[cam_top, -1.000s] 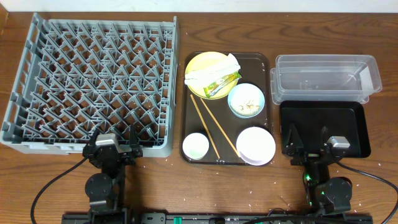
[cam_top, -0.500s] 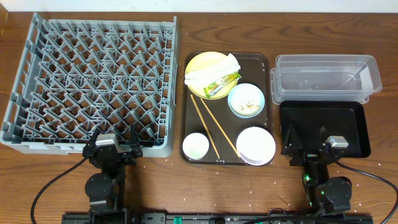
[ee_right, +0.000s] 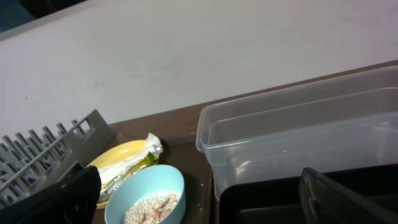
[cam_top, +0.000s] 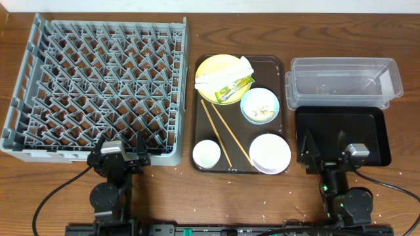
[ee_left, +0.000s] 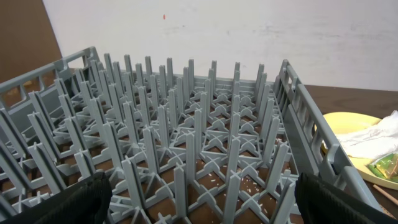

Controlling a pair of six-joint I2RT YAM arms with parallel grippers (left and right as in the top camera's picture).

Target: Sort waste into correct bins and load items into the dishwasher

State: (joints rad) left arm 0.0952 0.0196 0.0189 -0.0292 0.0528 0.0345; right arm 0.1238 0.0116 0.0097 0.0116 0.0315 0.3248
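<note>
The left gripper [cam_top: 124,145] and right gripper [cam_top: 325,144] are recorded spread wide and empty, apparently poised over the dish rack [cam_top: 98,78] and black tray [cam_top: 351,126] respectively.

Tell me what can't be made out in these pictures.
- Print on the green-and-yellow packet: too small overhead, and cut off by the right edge in the left wrist view.
- Part of the yellow plate under the white wrapper: covered in every view.
- White cup and white bowl: outside both wrist views.
</note>
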